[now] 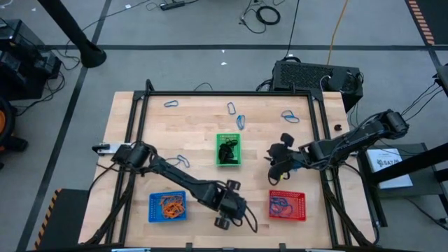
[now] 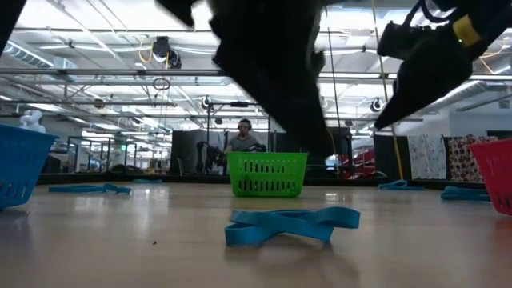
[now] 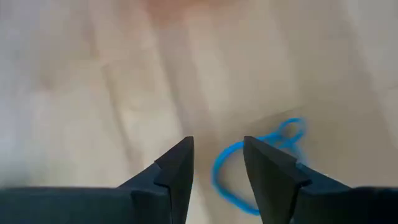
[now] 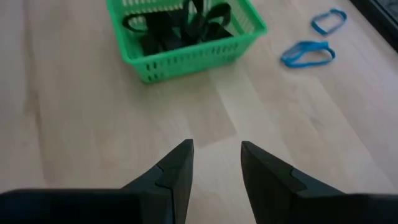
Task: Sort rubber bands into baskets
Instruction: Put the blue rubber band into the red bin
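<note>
Left hand open above a thin blue rubber band loop on the pale wooden surface.
Band just beneath and past the parted fingers, untouched; right hand open, empty, facing the green plastic mesh basket of black bands.

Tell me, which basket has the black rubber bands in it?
The green basket in the middle of the table; the blue basket holds orange bands and the red basket holds blue ones.
</note>
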Tool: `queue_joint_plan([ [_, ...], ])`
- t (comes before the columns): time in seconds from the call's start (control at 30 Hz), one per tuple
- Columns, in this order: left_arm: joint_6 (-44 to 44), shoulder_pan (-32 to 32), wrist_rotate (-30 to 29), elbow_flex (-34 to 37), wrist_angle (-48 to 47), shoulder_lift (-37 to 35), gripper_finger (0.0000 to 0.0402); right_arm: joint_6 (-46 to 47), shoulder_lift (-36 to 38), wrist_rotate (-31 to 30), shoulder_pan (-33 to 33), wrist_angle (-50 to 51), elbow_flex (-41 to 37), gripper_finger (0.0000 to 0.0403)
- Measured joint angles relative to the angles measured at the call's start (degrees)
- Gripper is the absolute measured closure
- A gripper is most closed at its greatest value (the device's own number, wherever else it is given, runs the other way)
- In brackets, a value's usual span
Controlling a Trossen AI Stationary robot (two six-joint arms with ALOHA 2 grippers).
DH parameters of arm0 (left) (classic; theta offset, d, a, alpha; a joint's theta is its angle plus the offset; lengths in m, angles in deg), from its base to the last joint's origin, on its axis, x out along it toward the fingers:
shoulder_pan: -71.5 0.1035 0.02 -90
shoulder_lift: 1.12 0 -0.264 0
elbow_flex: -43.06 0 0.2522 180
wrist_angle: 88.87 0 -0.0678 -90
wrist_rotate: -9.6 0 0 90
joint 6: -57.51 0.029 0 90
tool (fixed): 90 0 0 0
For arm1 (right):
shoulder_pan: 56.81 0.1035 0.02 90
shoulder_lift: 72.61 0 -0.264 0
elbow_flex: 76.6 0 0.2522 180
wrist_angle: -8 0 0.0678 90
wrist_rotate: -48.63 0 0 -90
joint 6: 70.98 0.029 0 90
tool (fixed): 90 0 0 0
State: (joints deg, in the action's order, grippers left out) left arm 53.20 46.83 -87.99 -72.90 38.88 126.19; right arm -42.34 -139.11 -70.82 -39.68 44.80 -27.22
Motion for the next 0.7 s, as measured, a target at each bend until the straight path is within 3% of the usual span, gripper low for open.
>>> queue_joint_plan([
  [0.43,-1.3,1.1,-1.0,7.1,2.5,-0.1,0.0253,-1.7,0.0,0.9,0.2,-1.6,0.0,0.0275],
  [0.7,-1.4,2.1,5.8,9.7,6.3,-0.3,0.0276,-1.9,0.0,1.1,0.2,-1.5,0.0,0.0275],
])
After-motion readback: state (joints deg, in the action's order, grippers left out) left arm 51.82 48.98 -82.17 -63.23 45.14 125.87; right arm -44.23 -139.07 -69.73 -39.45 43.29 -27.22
